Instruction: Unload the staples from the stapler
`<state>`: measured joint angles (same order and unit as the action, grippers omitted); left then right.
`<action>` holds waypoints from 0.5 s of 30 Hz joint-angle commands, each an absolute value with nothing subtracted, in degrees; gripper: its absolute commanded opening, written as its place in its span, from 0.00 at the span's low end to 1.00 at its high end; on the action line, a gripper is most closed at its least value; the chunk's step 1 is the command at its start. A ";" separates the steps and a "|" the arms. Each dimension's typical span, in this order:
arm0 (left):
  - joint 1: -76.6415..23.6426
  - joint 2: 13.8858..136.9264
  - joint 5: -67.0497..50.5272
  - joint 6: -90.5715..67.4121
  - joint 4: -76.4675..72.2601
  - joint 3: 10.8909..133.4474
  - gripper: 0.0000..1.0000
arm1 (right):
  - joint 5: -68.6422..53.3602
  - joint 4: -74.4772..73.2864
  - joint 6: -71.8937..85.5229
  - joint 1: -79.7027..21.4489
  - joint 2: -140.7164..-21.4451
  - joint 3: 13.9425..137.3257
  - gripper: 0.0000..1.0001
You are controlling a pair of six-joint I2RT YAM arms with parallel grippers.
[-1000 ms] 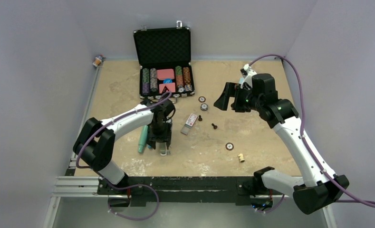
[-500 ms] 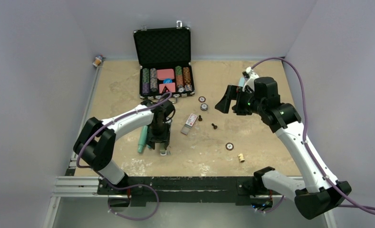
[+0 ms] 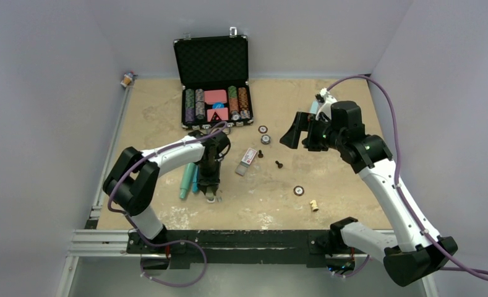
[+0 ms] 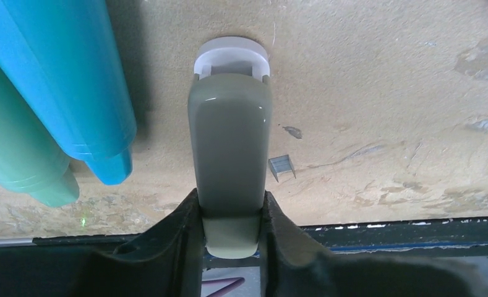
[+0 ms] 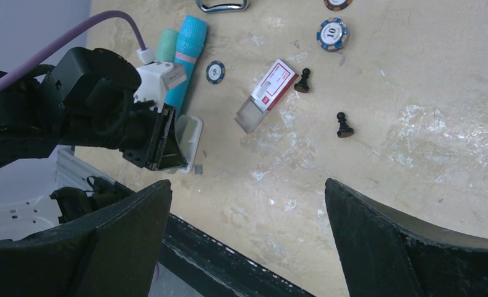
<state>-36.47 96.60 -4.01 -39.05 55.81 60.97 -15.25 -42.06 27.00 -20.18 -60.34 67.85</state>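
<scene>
Seemingly, the main part of the unloading has been done. A tiny, short, silver-grey metal strip of staples [image 4: 282, 166] is seen lying loose on the mottled beige desk [image 4: 383, 93], just beside the smooth grey-green plastic stapler [image 4: 229, 136] on its right flank and not touching it. The stapler is clamped at its near end by the left pincer [image 4: 229, 205], whose dark fingers [image 4: 188, 216] are pressed against both of its sides. Its far end, with a round white piece, is rested on the desk. A bright blue plastic cylinder [image 4: 62, 74] and a teal one [image 4: 12, 148] are laid close by on the stapler's other side.

Whether more staples are left inside the stapler cannot be told, since its channel is hidden from every view. What is left is judged to be small: the stapler has yet to be let go, and perhaps checked or shut.

The right pincer [image 5: 246, 185] is held wide and grasps nothing. It is kept high above the desk, well apart from the stapler, and from there the small red-and-white cardboard box [image 5: 272, 83] and two black chess pawns [image 5: 343, 125] are overlooked.
</scene>
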 commanded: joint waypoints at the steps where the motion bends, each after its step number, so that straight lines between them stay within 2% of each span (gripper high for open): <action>1: -36.71 96.45 -3.58 -37.31 56.19 62.11 0.00 | -17.23 -41.16 27.48 -20.05 -59.57 67.58 0.99; 9: -35.72 87.46 -2.86 -35.05 64.24 72.92 0.00 | -24.32 -37.39 30.82 -20.09 -59.65 68.63 0.99; 15: -33.86 80.19 -10.06 -34.11 64.28 81.06 0.00 | -35.67 -23.18 39.94 -20.07 -57.48 64.39 0.99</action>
<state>-35.07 85.65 -5.06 -35.86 62.94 75.00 -25.63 -35.57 32.73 -20.18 -59.88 66.63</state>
